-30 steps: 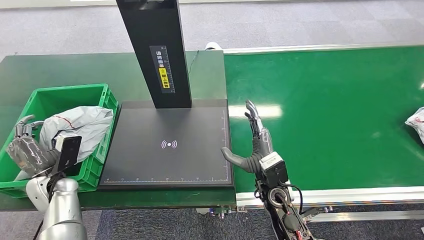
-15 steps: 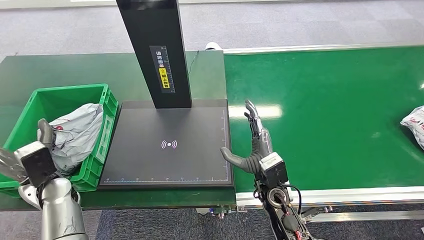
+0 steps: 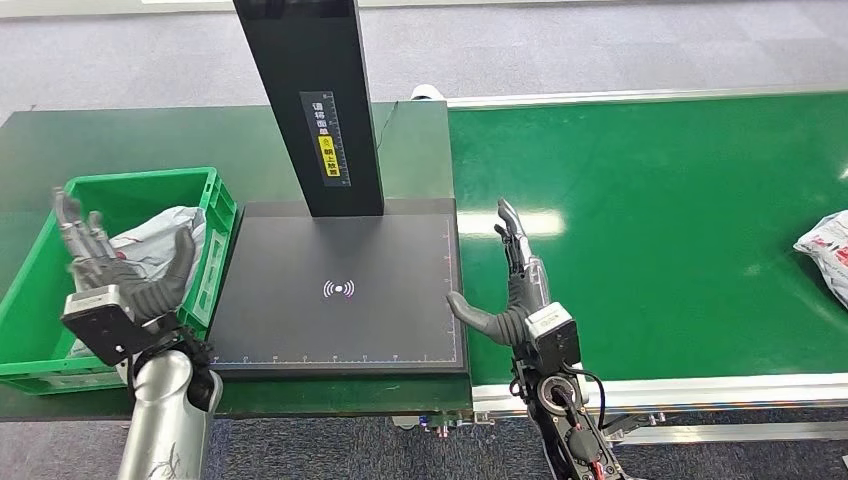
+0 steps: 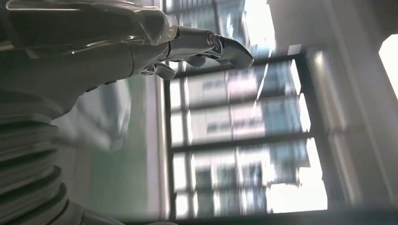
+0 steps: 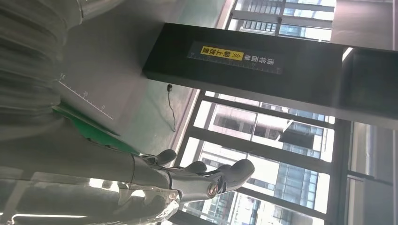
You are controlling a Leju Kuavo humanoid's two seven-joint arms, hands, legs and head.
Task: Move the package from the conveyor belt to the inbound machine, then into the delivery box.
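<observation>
One grey package [image 3: 150,245] lies in the green box [image 3: 45,260] left of the scanner plate [image 3: 340,300], so that round looks done. Left hand [image 3: 115,270] w/ fingers spread, holding nothing, at the box's near edge; right hand [image 3: 512,290] also spread, just right of the plate. Next package [image 3: 825,248] sits on the belt [image 3: 650,220] far right of the plate (not picked up yet).

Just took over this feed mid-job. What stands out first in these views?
The tall black scanner column rises over its dark pad in the middle. Left of it, a grey package lies in the green crate, with the open left hand raised over it. Another package lies at the far right of the green conveyor belt.
</observation>
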